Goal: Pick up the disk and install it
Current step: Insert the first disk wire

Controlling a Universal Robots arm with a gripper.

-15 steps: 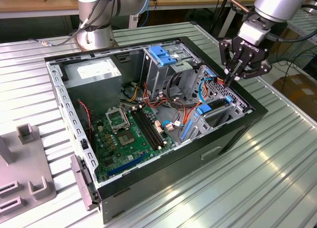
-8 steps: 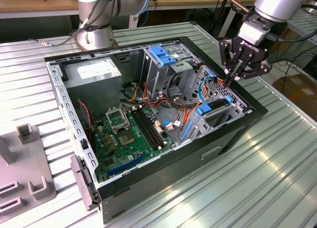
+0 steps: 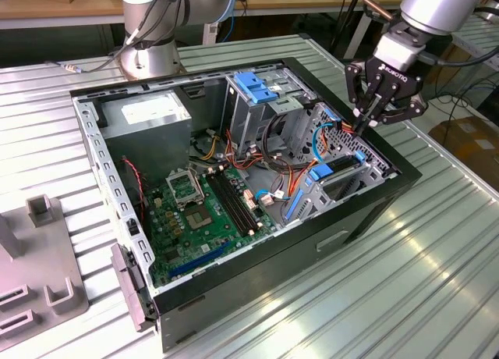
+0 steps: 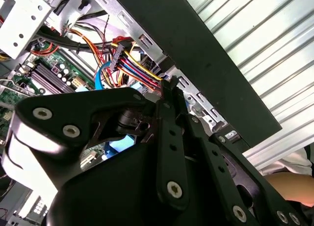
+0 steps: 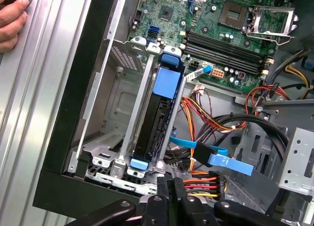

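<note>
**Gripper.** Locate the gripper above the computer case, over the middle of the case edge farthest from the power-supply box. Its two fingers are drawn nearly together. A small gap is left between them, most likely with something clamped in it. The fingertips sit just beside a black power connector with red, yellow, orange and black wires. Whether they touch it cannot be told.

**Disk.** Find the disk inside the case, standing on edge in the metal drive bay along the case wall. Blue plastic carrier pieces cap both of its ends. It is apart from the gripper. A blue data cable lies loose next to the bay, between the disk and the power connector.

**Markings.** Note white lettering on the gripper body and a white label on the power-supply box. The label text is too small to make out.

**Personnel.** A person's hand rests on the ribbed table, outside the case wall.
</note>
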